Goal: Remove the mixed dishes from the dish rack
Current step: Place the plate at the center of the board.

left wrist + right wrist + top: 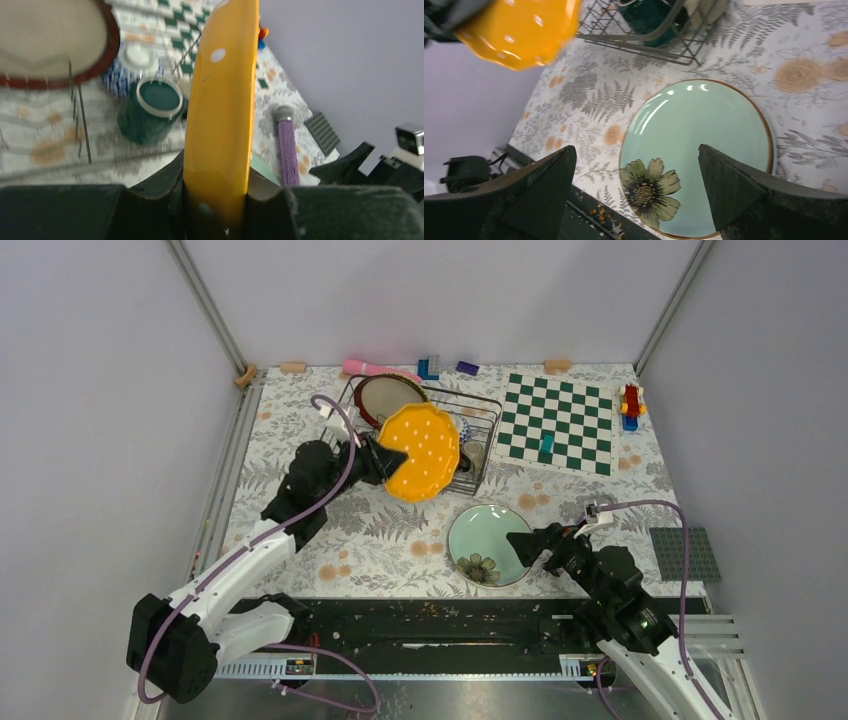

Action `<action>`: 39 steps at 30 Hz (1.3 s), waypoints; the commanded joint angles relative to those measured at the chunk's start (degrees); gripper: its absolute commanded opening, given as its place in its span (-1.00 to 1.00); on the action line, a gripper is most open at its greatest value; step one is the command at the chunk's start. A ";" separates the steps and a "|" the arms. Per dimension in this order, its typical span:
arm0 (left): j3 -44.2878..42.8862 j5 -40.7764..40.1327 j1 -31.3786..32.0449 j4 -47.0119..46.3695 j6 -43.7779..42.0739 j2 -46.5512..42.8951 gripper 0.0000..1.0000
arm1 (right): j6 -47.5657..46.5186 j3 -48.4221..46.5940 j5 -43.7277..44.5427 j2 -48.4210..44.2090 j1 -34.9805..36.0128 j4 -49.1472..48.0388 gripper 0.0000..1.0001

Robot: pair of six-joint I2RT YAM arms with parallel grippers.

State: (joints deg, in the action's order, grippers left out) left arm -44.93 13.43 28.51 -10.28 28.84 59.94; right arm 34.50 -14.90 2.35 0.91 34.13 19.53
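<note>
My left gripper [385, 457] is shut on the rim of the yellow plate [420, 452] and holds it roughly flat over the front of the dish rack [487, 406]; the plate also shows in the left wrist view [220, 125] and the right wrist view [519, 30]. In the rack stand the cream plate with a dark red rim [385, 396], the dark green mug [150, 110] and a small patterned bowl [122, 65]. The pale green floral plate [488, 545] lies flat on the table. My right gripper [522, 545] is open and empty well above its right side.
The green-and-white chessboard [558, 423] lies right of the rack with a teal piece on it. A purple cylinder [287, 150] shows in the left wrist view. A dark grey baseplate [685, 553] sits at the right edge. Toy blocks line the back edge.
</note>
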 commanded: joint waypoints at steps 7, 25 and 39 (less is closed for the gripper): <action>12.61 9.25 0.05 -21.10 11.78 -11.55 -1.00 | 6.54 2.34 -9.28 2.80 0.05 -18.29 0.97; 12.31 34.38 0.10 -44.23 23.73 8.05 -1.00 | 8.03 -2.40 -23.35 27.13 0.00 -36.88 0.97; 10.36 39.80 1.89 -57.47 33.59 16.65 -1.00 | 13.68 1.27 -12.71 28.89 0.06 -48.64 0.77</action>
State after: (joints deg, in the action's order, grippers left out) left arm -29.74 50.68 30.04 -53.82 57.95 76.01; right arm 45.17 -14.48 -13.02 29.61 34.13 -20.14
